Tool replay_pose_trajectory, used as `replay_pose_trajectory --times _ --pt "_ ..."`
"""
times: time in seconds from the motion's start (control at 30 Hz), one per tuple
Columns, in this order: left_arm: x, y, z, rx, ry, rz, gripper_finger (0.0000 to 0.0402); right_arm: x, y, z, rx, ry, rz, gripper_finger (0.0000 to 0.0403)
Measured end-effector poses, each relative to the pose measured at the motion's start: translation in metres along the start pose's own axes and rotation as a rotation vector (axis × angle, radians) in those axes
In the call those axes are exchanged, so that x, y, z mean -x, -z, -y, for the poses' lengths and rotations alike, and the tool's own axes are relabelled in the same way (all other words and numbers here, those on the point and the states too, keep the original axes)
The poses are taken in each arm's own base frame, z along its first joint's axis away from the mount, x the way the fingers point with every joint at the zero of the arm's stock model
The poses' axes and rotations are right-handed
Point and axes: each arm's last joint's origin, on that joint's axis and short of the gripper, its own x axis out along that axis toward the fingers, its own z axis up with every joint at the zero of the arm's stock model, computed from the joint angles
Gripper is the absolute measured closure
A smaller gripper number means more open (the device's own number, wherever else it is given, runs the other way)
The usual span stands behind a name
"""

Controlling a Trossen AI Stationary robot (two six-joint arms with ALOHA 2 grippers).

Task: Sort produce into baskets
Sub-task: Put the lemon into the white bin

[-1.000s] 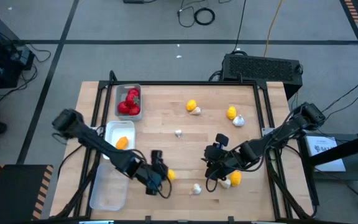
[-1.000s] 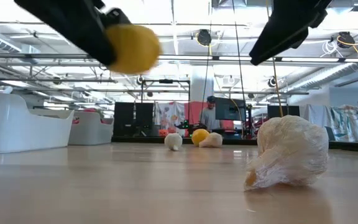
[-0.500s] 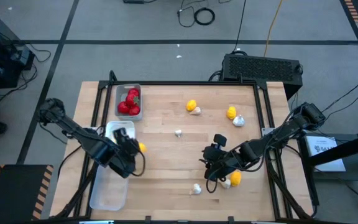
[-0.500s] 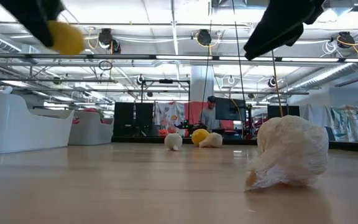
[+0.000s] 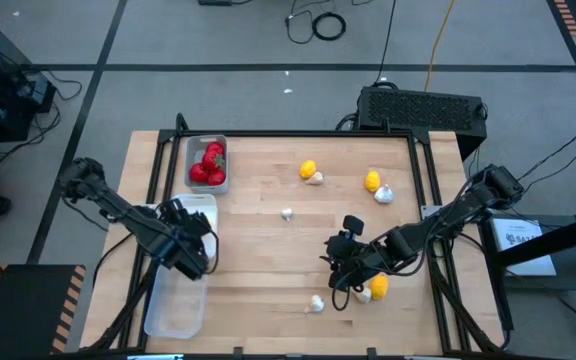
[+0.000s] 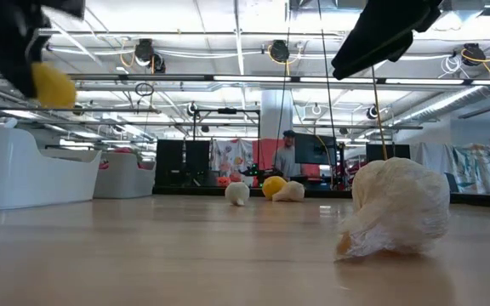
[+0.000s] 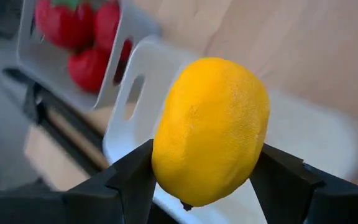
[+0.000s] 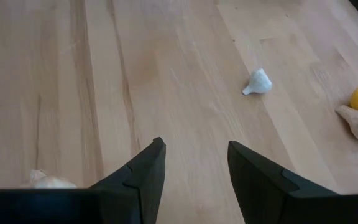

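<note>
Left wrist view shows the left pincer point(image 7: 204, 180) pinching a lemon point(image 7: 210, 132) above the middle tray point(image 7: 328, 134); letting go comes next, I'd say, while the right pincer point(image 8: 191, 163) hangs spread over the desk point(image 8: 104, 74).

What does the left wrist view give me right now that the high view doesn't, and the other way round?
Of the two, only the left wrist view shows the yellow oval lemon clamped between the left gripper's dark fingers. Of the two, only the high view shows the whole wooden table, the open, empty right gripper, and the loose whitish garlic bulbs and yellow pieces. Both show the pale plastic tray holding red strawberries and the white middle tray beside it.
</note>
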Motion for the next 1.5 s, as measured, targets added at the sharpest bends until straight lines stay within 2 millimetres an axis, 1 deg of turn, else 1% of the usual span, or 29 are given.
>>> replay_pose_trajectory --times 0.13,0.23,0.33,0.57,0.7,0.93,1.03,1.17,1.3,1.4,1.5 --pt "-0.021 0.007 -0.005 -0.015 -0.046 -0.115 0.0165 0.000 0.000 0.000 0.008 0.001 0.001 0.0239" --pt "-0.032 0.006 -0.010 -0.018 -0.049 -0.186 0.0165 0.000 0.000 0.000 0.026 0.005 0.004 0.0239" --pt "-0.037 0.002 -0.016 -0.010 -0.047 -0.215 0.0165 0.000 0.000 0.000 0.032 0.004 0.005 0.0239" --pt "-0.046 -0.012 -0.027 -0.075 0.013 -0.288 0.0163 0.000 0.000 0.000 0.032 0.004 0.005 0.0239" --pt "-0.051 -0.017 -0.032 -0.111 0.049 -0.326 0.0145 0.000 0.000 0.000 0.032 0.004 0.005 0.0239" --pt "-0.055 -0.023 -0.038 -0.106 0.005 -0.305 0.0095 0.000 0.000 0.000 0.032 0.004 0.005 0.0239" --pt "-0.055 -0.023 -0.038 -0.122 0.011 -0.301 0.0083 0.000 0.000 0.000 0.033 0.004 0.004 0.0239" --pt "-0.051 -0.032 -0.034 -0.101 0.074 -0.241 0.0080 0.000 0.000 0.000 0.047 0.004 0.004 0.0239" --pt "-0.040 -0.047 -0.028 -0.078 0.180 -0.131 0.0080 0.000 0.000 0.000 0.051 0.004 0.004 0.0239" --pt "-0.030 -0.061 -0.025 -0.044 0.226 0.002 0.0080 0.000 0.000 0.000 0.051 0.004 0.004 0.0239" --pt "-0.026 -0.078 -0.021 -0.009 0.234 0.186 0.0080 0.000 0.000 0.000 0.050 0.004 0.004 0.0239"
